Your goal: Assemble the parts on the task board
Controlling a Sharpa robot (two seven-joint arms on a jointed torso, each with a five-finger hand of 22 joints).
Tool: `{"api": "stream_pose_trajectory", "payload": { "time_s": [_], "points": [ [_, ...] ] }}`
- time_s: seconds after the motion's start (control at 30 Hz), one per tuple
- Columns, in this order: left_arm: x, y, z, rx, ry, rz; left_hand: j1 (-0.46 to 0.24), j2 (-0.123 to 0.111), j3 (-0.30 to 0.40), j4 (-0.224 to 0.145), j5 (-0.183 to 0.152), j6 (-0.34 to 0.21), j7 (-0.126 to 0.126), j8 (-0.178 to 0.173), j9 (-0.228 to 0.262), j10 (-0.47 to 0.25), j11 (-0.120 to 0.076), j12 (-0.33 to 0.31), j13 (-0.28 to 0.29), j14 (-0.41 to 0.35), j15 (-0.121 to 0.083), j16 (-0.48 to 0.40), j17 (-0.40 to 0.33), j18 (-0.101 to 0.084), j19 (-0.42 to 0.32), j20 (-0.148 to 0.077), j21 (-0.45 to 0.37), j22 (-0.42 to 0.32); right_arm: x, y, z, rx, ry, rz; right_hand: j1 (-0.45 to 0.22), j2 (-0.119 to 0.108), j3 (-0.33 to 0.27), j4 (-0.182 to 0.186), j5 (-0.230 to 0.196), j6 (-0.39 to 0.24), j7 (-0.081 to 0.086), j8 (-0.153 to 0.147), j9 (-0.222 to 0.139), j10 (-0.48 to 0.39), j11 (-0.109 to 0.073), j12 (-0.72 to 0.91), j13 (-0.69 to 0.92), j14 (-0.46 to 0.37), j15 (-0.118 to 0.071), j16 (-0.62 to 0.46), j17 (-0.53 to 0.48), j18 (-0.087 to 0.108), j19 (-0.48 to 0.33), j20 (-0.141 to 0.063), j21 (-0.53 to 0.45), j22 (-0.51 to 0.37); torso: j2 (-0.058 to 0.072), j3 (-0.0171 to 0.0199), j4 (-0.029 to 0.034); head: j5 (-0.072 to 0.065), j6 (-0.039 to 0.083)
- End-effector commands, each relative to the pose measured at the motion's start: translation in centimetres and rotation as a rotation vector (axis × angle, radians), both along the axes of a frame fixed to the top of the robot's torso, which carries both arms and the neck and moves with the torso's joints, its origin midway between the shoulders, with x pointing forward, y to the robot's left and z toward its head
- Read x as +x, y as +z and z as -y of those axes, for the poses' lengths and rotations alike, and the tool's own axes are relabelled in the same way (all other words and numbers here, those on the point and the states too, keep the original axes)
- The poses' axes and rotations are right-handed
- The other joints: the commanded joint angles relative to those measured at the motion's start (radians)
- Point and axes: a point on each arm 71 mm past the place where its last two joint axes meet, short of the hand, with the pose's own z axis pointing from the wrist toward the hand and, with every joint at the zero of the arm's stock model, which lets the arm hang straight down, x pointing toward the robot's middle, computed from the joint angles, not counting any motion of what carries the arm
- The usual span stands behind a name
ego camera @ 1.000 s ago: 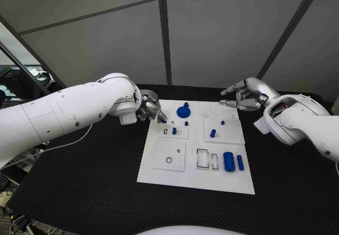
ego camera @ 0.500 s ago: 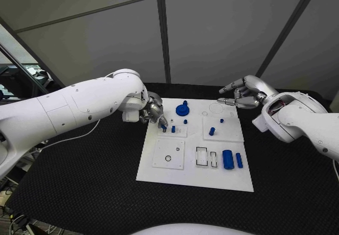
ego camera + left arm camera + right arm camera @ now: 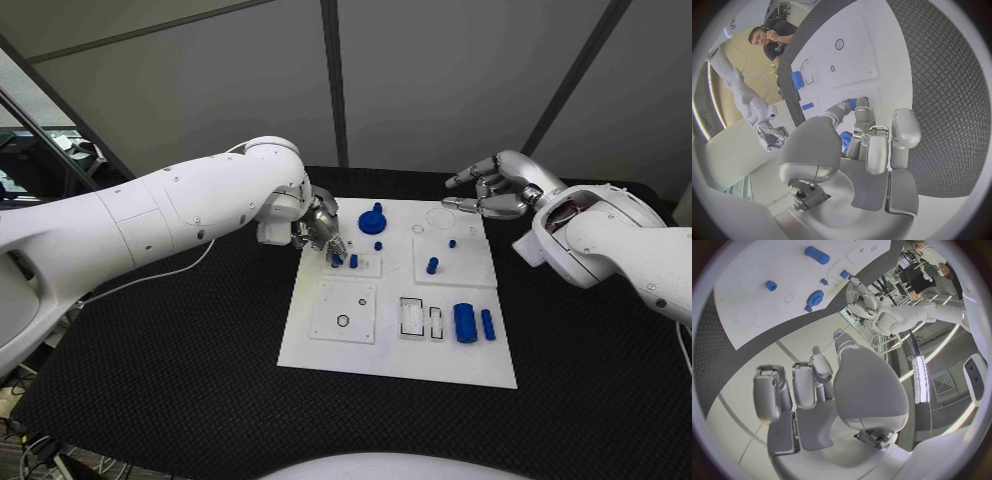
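Fingers of the left hand pinch a small blue peg over the task board.
Head view: the peg hangs roughly upright at the board's ten o'clock corner, above a plate where one blue peg stands; I count some nine blue parts. Right hand, at one o'clock, is loosely curled, holding nothing. Left wrist view: fingertips clamp the peg. Right wrist view: fingers apart, board well off.
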Motion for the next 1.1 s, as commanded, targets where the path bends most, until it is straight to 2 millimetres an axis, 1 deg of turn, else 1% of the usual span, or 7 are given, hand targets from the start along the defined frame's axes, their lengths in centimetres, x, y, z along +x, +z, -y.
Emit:
{"api": "stream_pose_trajectory", "payload": {
  "time_s": [0.03, 0.5, 0.53, 0.7, 0.87, 0.97, 1.1],
  "points": [
    [0.07, 0.00, -0.06, 0.043, -0.020, -0.007, 0.010, 0.002, 0.235, -0.226, 0.004, 0.001, -0.002, -0.005, 0.002, 0.014, -0.008, 0.008, 0.002, 0.080, -0.006, 0.005, 0.188, -0.012, 0.007, 0.000, 0.004, 0.018, 0.00, 0.15, -0.13, 0.003, 0.007, 0.005, -0.007, 0.005, 0.003, 0.001, -0.006, 0.010, 0.000, -0.005, -0.001, 0.002, -0.004, 0.006, 0.002, 0.043, -0.007, -0.002, 0.001, 0.004, 0.063, -0.004, -0.002, 0.196, 0.000, 0.0003, 0.0005, 0.000, -0.001],
    [0.59, -0.27, -0.13, 0.084, -0.037, -0.020, 0.010, 0.002, 0.235, -0.226, 0.004, 0.001, -0.002, -0.005, 0.002, 0.014, -0.008, 0.009, 0.002, 0.080, -0.006, 0.005, 0.188, -0.011, 0.006, 0.000, 0.003, 0.017, 0.03, 0.14, -0.34, 0.005, 0.011, 0.005, -0.009, 0.006, 0.003, 0.001, -0.006, 0.012, 0.000, -0.005, 0.000, 0.002, -0.004, 0.006, 0.001, 0.043, -0.007, -0.002, 0.002, 0.004, 0.063, -0.005, -0.002, 0.196, 0.000, -0.0001, 0.0006, 0.003, -0.004],
    [0.62, -0.28, -0.14, 0.085, -0.038, -0.021, 0.011, 0.001, 0.236, -0.226, 0.006, 0.000, -0.002, -0.005, 0.003, 0.014, -0.008, 0.010, 0.003, 0.081, -0.006, 0.006, 0.189, -0.011, 0.006, 0.000, 0.003, 0.017, 0.03, 0.14, -0.35, 0.005, 0.011, 0.005, -0.009, 0.006, 0.003, 0.001, -0.006, 0.012, 0.000, -0.005, 0.000, 0.002, -0.004, 0.006, 0.001, 0.043, -0.007, -0.002, 0.002, 0.004, 0.063, -0.005, -0.002, 0.196, 0.000, 0.0003, 0.0006, 0.003, -0.004],
    [0.70, -0.35, -0.20, 0.089, -0.041, -0.028, 0.011, 0.001, 0.236, -0.226, 0.006, 0.000, -0.002, -0.005, 0.003, 0.014, -0.008, 0.009, 0.003, 0.081, -0.006, 0.006, 0.189, -0.011, 0.006, 0.000, 0.003, 0.017, 0.02, 0.14, -0.37, 0.005, 0.012, 0.005, -0.009, 0.006, 0.003, 0.001, -0.006, 0.012, 0.000, -0.005, 0.000, 0.002, -0.004, 0.006, 0.001, 0.043, -0.007, -0.002, 0.002, 0.004, 0.063, -0.005, -0.002, 0.196, 0.000, 0.0000, 0.0012, 0.002, -0.007],
    [0.77, -0.38, -0.14, 0.089, -0.043, -0.031, 0.011, 0.001, 0.236, -0.225, 0.006, 0.000, -0.002, -0.005, 0.003, 0.014, -0.008, 0.009, 0.002, 0.081, -0.006, 0.006, 0.189, -0.011, 0.006, 0.000, 0.002, 0.017, 0.02, 0.14, -0.41, 0.006, 0.013, 0.005, -0.009, 0.006, 0.003, 0.001, -0.006, 0.012, 0.000, -0.005, 0.000, 0.002, -0.004, 0.006, 0.001, 0.043, -0.007, -0.002, 0.002, 0.004, 0.063, -0.005, -0.002, 0.196, 0.000, -0.0002, 0.0016, 0.001, -0.007],
    [0.78, -0.40, -0.02, 0.089, -0.048, -0.033, 0.011, 0.001, 0.236, -0.225, 0.006, 0.000, -0.002, -0.005, 0.003, 0.014, -0.008, 0.009, 0.002, 0.081, -0.006, 0.006, 0.189, -0.011, 0.006, 0.000, 0.002, 0.017, 0.01, 0.14, -0.43, 0.006, 0.013, 0.005, -0.009, 0.006, 0.003, 0.001, -0.006, 0.012, 0.000, -0.005, 0.000, 0.002, -0.004, 0.006, 0.001, 0.043, -0.007, -0.002, 0.002, 0.004, 0.063, -0.005, -0.002, 0.196, 0.000, -0.0002, 0.0003, 0.002, -0.008],
    [0.76, -0.44, 0.18, 0.088, -0.056, -0.038, 0.011, 0.001, 0.236, -0.225, 0.006, 0.000, -0.002, -0.005, 0.003, 0.014, -0.008, 0.009, 0.002, 0.081, -0.006, 0.006, 0.189, -0.011, 0.006, 0.000, 0.002, 0.017, 0.01, 0.15, -0.42, 0.006, 0.013, 0.005, -0.009, 0.006, 0.003, 0.001, -0.006, 0.012, 0.000, -0.005, 0.000, 0.002, -0.004, 0.006, 0.001, 0.043, -0.007, -0.002, 0.002, 0.004, 0.063, -0.005, -0.002, 0.196, 0.000, 0.0000, 0.0005, 0.002, -0.008]
  ]
}}
